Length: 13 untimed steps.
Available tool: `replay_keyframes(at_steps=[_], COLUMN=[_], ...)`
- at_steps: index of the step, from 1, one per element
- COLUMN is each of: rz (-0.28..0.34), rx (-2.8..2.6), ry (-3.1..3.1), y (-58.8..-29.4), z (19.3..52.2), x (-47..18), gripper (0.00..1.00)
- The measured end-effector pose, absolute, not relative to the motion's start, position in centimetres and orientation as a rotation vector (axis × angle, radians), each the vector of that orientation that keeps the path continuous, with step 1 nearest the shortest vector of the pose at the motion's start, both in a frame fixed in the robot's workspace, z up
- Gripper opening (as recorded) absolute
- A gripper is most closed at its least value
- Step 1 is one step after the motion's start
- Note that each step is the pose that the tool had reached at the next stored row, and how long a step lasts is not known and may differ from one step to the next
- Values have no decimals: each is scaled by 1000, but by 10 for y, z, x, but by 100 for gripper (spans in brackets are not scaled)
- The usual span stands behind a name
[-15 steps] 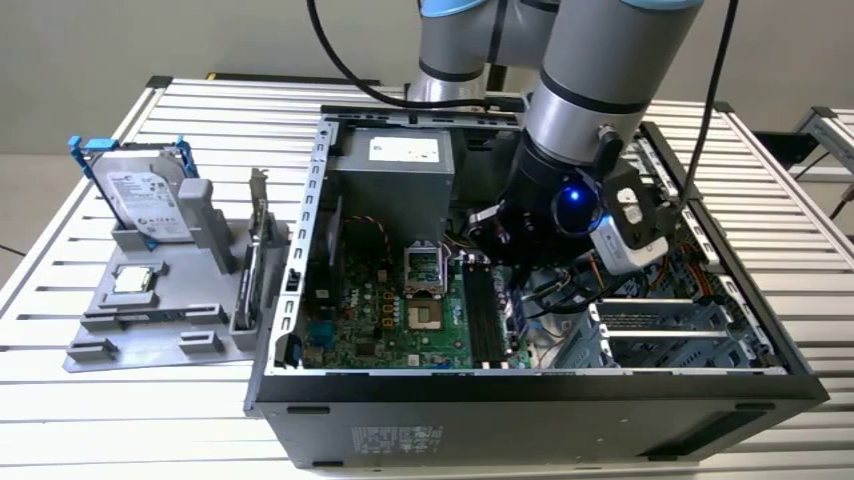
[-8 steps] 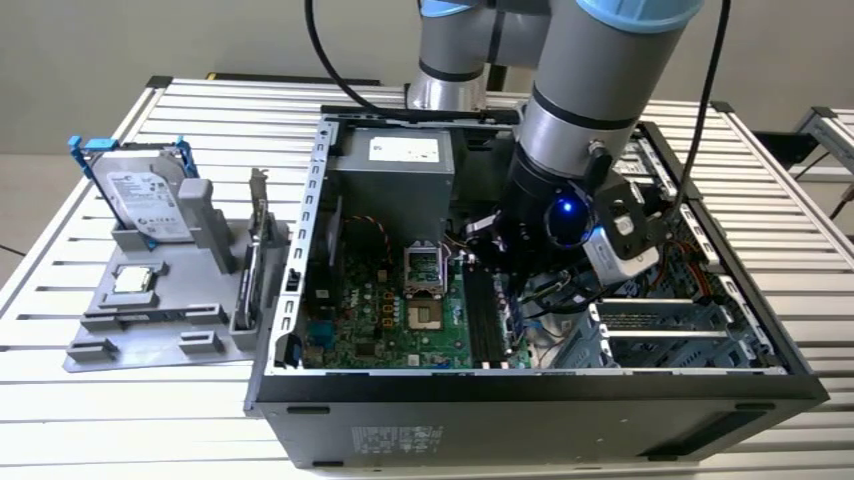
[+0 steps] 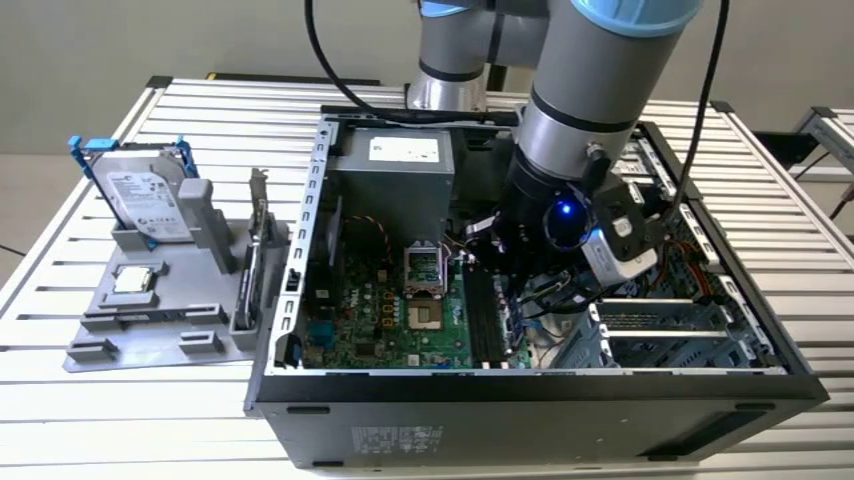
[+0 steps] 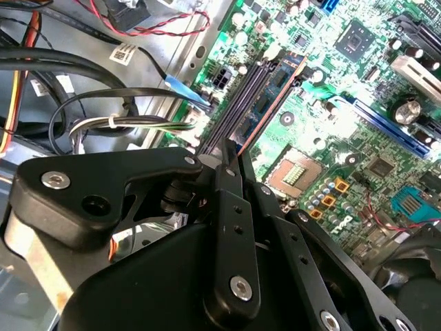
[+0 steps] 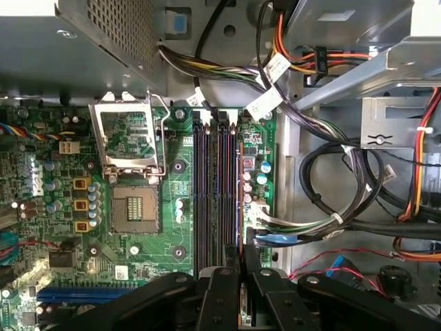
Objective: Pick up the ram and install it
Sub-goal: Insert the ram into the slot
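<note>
The ram (image 4: 274, 89) is a thin dark stick with black chips. It stands on edge along the outermost of the black memory slots (image 5: 207, 200) on the green motherboard (image 3: 387, 310). In the first wrist view the ram (image 5: 238, 207) shows edge-on as a narrow line. My gripper (image 4: 233, 148) is shut on the middle of the ram, one black finger on each face. The same grip appears in the first wrist view (image 5: 242, 249). In the exterior view the gripper (image 3: 518, 290) reaches down into the open computer case, over the slots.
Cable bundles (image 5: 331, 207) and a blue connector (image 5: 275, 240) lie close beside the slots. The CPU socket (image 5: 134, 207) and power supply (image 3: 394, 165) sit on the other side. A grey fixture (image 3: 160, 320) at the exterior view's left holds a hard drive (image 3: 140, 195) and an expansion card (image 3: 260, 215).
</note>
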<state>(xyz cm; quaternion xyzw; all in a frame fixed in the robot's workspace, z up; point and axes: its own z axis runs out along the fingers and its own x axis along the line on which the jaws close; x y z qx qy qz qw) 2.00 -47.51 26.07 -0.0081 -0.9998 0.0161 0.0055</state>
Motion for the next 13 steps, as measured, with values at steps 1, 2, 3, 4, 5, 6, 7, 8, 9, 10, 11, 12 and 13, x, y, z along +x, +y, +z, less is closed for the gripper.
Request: replay_keyframes(at_steps=[1, 2, 3, 4, 5, 6, 7, 8, 9, 10, 11, 12, 13], rz=[50, 51, 51, 51, 51, 51, 51, 51, 51, 51, 51, 51, 51], rx=[-25, -25, -25, -25, -25, -25, -25, -25, -25, -25, -26, -26, -25], ry=[-3130, -3130, -3130, -3130, -3130, -3130, -3130, -3130, -3130, -3130, -3130, -3130, -3130], y=[-475, -475, -475, -475, -475, -475, -475, -475, -475, -475, -475, -474, -474], z=[260, 259, 257, 255, 254, 252, 250, 249, 248, 246, 245, 244, 243], x=[20, 20, 20, 20, 20, 20, 20, 20, 20, 20, 19, 19, 18], gripper=[0, 0, 0, 0, 0, 0, 0, 0, 0, 0, 0, 0, 0])
